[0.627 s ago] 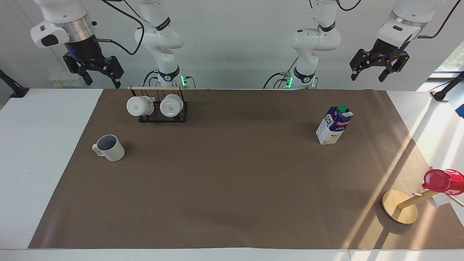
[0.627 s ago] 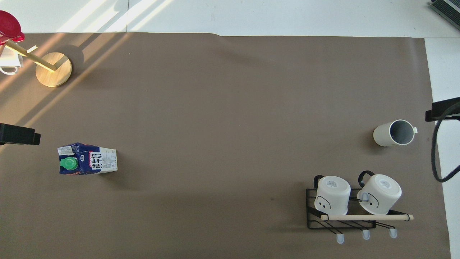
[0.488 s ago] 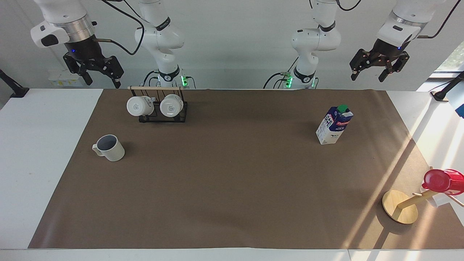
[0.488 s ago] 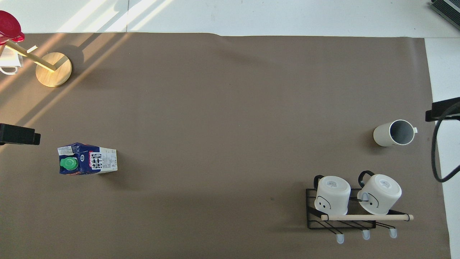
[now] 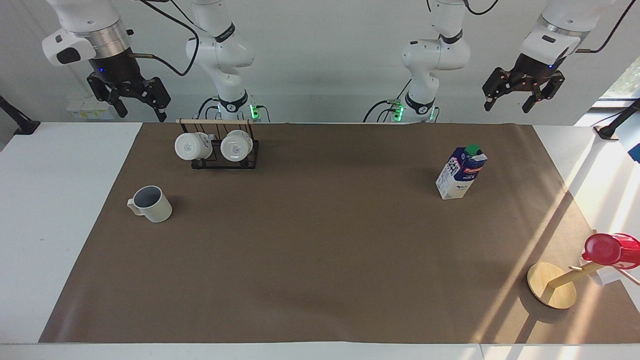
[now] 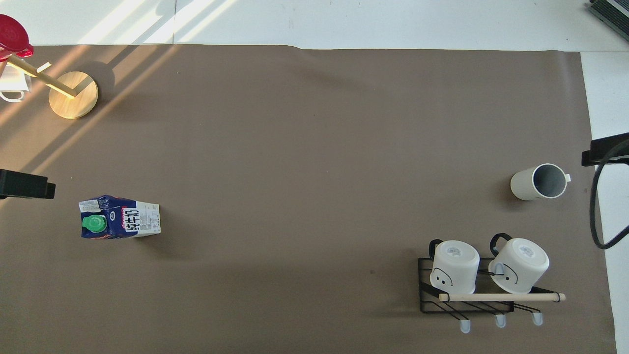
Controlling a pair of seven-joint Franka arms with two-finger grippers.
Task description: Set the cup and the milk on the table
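bright, even room light and sharp focus throughout. slanting sun streaks cross the mat (image 5: 320,235) around the wooden stand (image 5: 551,291), which casts a soft shadow.

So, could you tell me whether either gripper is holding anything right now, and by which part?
Nothing is held: left gripper and right gripper hang open and empty.

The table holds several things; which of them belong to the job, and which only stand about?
Job: cup, milk, table.
Only standing about: two white mugs on black rack; red cup on wooden stand.
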